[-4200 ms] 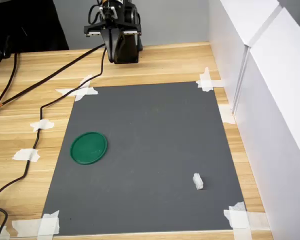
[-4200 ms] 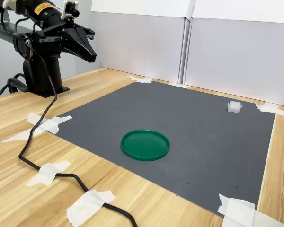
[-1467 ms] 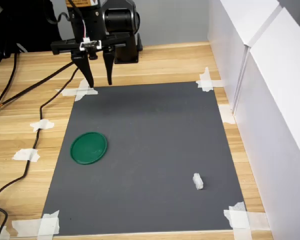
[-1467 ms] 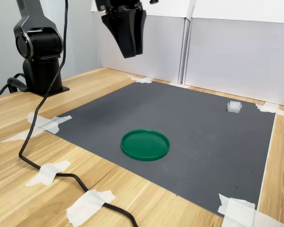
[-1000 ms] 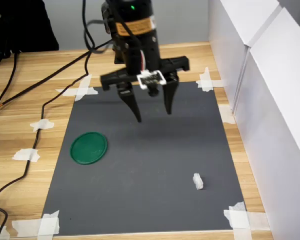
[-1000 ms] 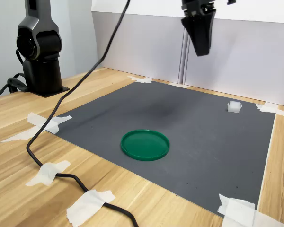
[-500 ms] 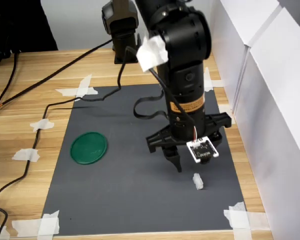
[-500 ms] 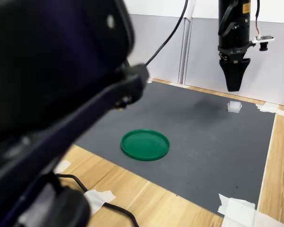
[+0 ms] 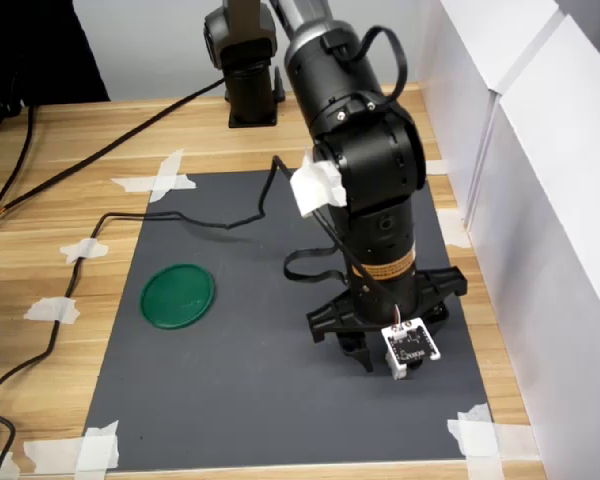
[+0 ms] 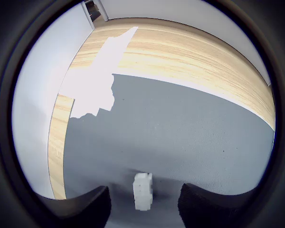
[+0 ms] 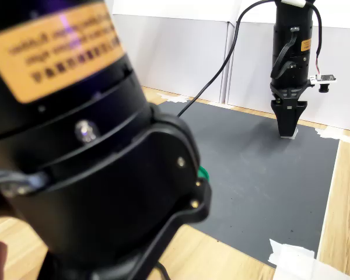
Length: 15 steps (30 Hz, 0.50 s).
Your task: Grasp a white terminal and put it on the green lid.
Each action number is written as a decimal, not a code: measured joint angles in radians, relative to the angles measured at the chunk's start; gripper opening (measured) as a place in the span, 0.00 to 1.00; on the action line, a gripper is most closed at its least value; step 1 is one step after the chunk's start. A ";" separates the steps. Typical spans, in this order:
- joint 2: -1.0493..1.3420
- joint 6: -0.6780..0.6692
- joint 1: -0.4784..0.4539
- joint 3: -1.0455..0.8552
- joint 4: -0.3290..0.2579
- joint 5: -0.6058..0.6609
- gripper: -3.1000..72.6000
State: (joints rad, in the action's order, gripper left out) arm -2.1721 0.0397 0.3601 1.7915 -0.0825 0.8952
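Fingers [image 10: 92, 203] spread open straddle the white terminal [image 10: 142, 191] on the grey mat [image 10: 190, 137]; closing off-centre could flick the tiny block aside.

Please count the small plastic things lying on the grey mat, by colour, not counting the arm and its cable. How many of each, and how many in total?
White (white terminal): 1
Green (green lid): 1
Total: 2

Green lid [image 11: 202, 172] mostly behind blurred arm [image 11: 76, 146].
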 joint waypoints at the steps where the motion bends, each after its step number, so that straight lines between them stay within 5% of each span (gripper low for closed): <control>1: -0.002 0.000 0.000 0.000 0.000 -0.003 0.84; 8: -0.006 0.000 0.000 0.001 0.000 -0.008 0.74; 15: -0.008 0.000 0.000 0.001 0.000 -0.005 0.32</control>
State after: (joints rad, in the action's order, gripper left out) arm -2.1803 0.0397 0.3601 1.7926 -0.0825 0.8905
